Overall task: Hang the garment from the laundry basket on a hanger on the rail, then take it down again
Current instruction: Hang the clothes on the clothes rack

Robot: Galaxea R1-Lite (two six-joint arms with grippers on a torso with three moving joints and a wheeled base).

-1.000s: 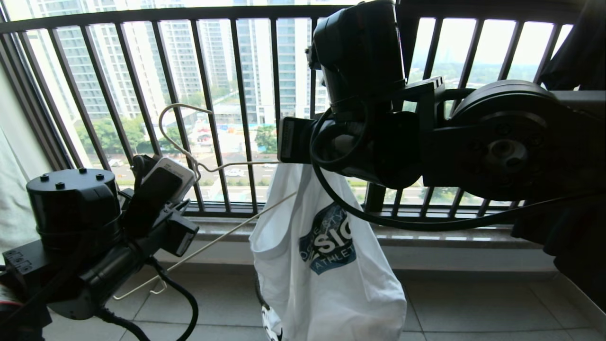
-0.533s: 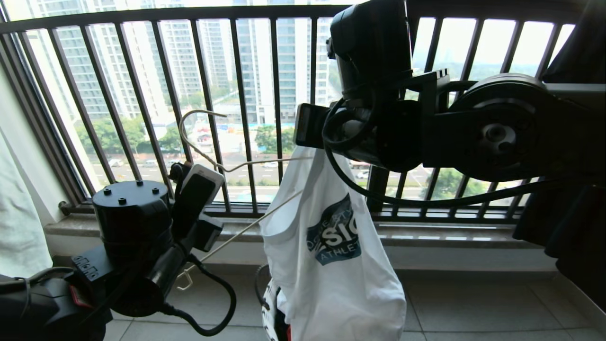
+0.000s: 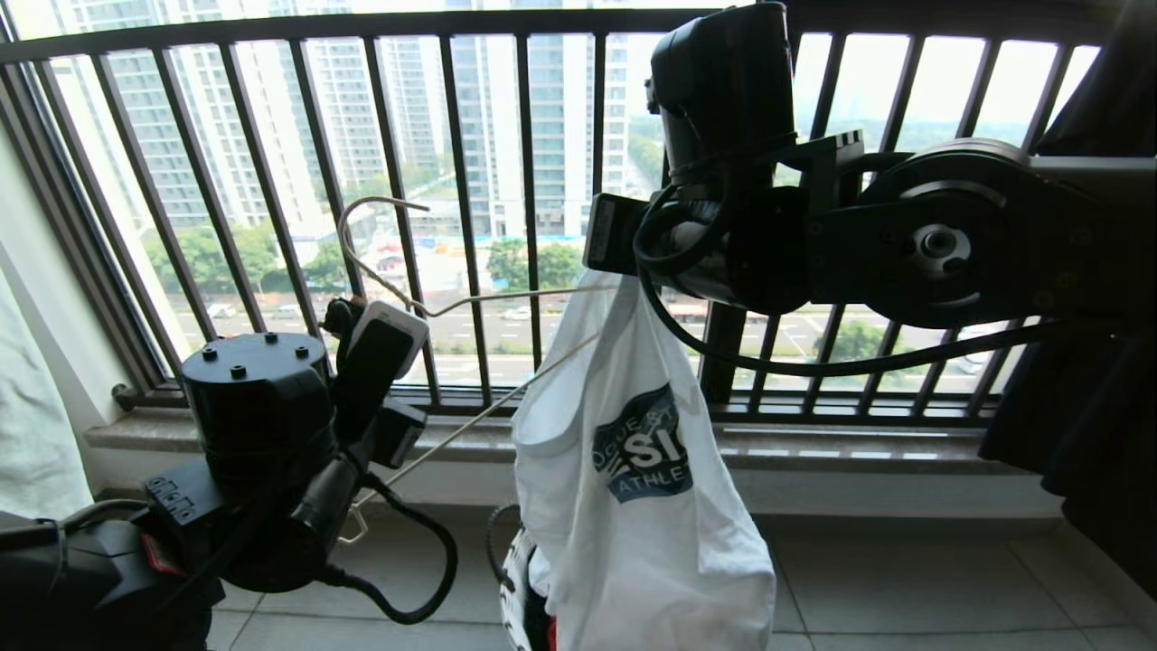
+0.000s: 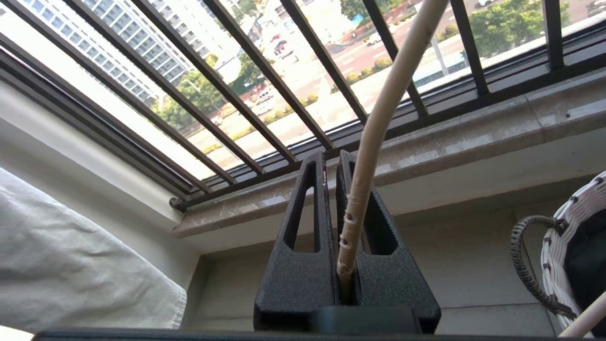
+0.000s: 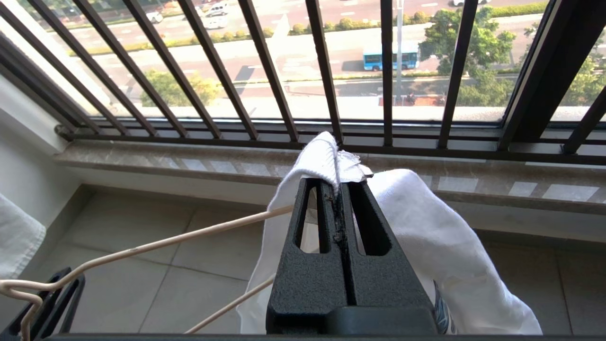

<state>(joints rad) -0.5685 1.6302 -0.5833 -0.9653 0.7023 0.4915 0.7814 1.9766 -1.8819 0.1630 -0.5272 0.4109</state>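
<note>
Black railing of vertical bars [image 3: 461, 181] above a stone sill [image 3: 813, 452]; tiled floor [image 3: 904, 579], pale cloth [image 4: 71, 274] at left

Daylight streams through a black railing [image 3: 271, 199] of vertical bars above a pale stone sill [image 3: 813, 452]; high-rise towers [image 3: 506, 117], trees and a road lie beyond, grey floor tiles [image 3: 904, 588] below.

Bright backlight through railing [image 3: 461, 208]; foreground arms silhouetted.
</note>
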